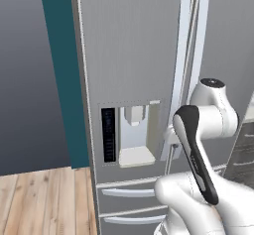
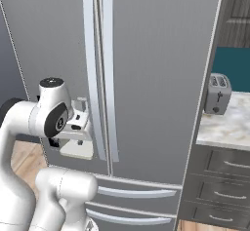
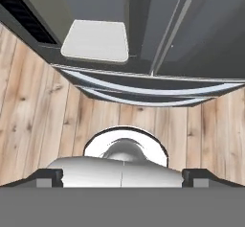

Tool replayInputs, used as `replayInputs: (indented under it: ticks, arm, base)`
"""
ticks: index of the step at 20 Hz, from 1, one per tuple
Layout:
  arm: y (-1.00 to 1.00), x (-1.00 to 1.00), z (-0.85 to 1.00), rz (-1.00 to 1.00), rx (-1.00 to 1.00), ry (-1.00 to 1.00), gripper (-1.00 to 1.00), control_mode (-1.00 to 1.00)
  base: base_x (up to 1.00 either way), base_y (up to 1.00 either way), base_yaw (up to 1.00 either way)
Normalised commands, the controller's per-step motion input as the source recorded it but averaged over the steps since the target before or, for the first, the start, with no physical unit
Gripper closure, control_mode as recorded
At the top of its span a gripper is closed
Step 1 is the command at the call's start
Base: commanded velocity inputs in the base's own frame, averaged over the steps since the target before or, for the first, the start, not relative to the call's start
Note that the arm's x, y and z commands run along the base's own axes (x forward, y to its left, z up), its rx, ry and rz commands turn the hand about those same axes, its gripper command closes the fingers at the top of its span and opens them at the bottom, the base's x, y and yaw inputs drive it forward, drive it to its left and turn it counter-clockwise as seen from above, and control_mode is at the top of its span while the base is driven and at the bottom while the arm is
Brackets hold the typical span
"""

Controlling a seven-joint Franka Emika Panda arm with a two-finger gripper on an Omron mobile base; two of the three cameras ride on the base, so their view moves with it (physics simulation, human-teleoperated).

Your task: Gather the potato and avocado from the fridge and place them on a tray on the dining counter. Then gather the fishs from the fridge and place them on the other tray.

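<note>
fridge [image 1: 134,45] doors shut (dispenser panel [image 1: 130,134]), wood floor [image 1: 44,202]

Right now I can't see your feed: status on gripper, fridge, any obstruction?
Gripper open, empty, beside the door handles. Tall grey steel French-door fridge shut; food not in sight. Nothing between gripper and handles.

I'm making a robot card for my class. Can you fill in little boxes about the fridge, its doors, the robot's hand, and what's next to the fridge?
fridge: tall grey steel fridge with a water dispenser in its left door
doors: both shut, long handles meeting at the middle
drawers: two drawers below, shut
gripper: gripper open, holding nothing, beside the door handles
food: not visible, doors hide the inside
beside fridge: toaster on a marbled counter
floor: light wood floor
</note>
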Motion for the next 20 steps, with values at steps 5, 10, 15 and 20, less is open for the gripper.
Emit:
replayInputs:
  ticks: [5, 10, 15, 20]
  arm:
    - [0.0, -0.32, -0.2, 0.0, 0.0, 0.0, -1.0, -1.0]
    - [0.0, 0.0, 0.0, 0.0, 0.0, 0.0, -1.0, 1.0]
    - [0.0, 0.0, 0.0, 0.0, 0.0, 0.0, -1.0, 1.0]
    - [0.0, 0.0, 0.0, 0.0, 0.0, 0.0, -1.0, 1.0]
  base:
    - [0.0, 0.0, 0.0]
    - [-0.47, 0.0, 0.0]
    - [-0.5, 0.0, 0.0]
    - [-0.44, 0.0, 0.0]
